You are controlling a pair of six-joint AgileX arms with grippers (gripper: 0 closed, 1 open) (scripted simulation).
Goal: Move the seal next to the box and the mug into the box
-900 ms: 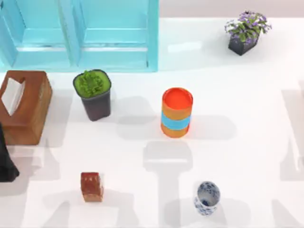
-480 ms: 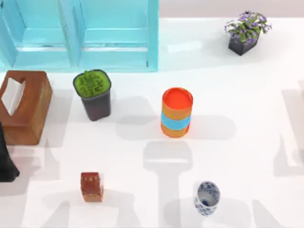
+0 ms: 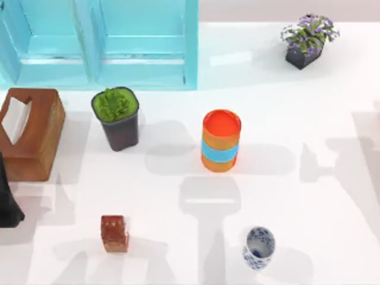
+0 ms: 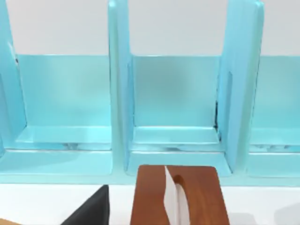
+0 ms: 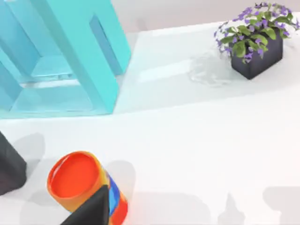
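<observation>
Glossy white table (image 3: 297, 119) held a mottled reddish stone seal (image 3: 114, 233), a rounded blue-patterned porcelain mug (image 3: 258, 247) and a translucent cyan box (image 3: 101, 41); finger state could not be told.

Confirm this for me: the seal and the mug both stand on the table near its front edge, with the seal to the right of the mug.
One thing is wrong: the sides are swapped. In the top view the seal stands to the left of the mug, not the right. The rest holds: both stand on the table near its front edge, apart from each other.
</observation>
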